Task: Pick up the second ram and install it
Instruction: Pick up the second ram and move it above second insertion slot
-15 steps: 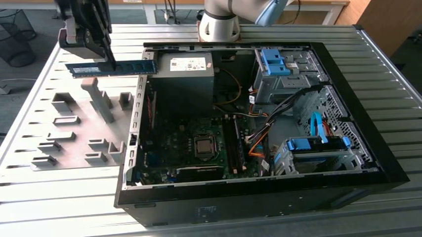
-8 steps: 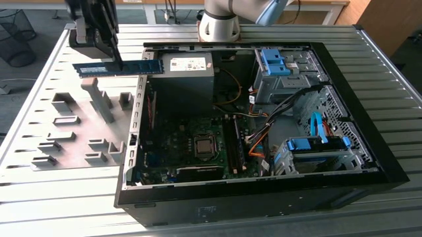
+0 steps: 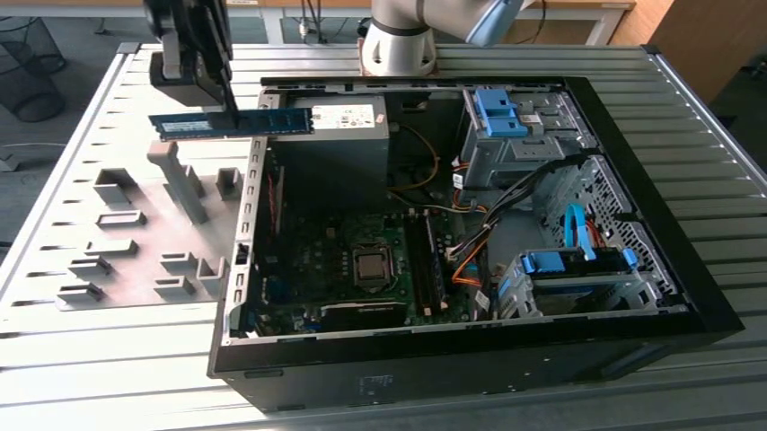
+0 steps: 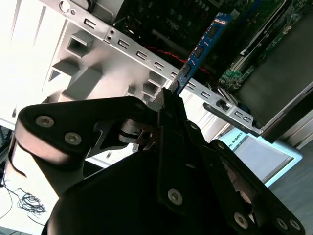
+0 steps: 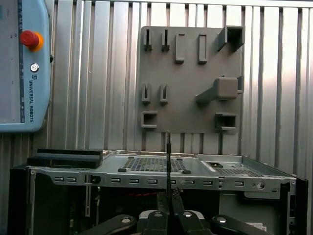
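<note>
Exterior view high over case (image 3: 480,373); wrist views close behind jaws.

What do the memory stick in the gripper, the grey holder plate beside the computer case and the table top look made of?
The second ram: blue-green circuit board with black chips, likely fibreglass laminate, slightly glossy. The grey holder plate: uniform matte grey with blocky pockets, probably plastic. The table top: ribbed silvery slats with dull sheen, apparently aluminium.
</note>
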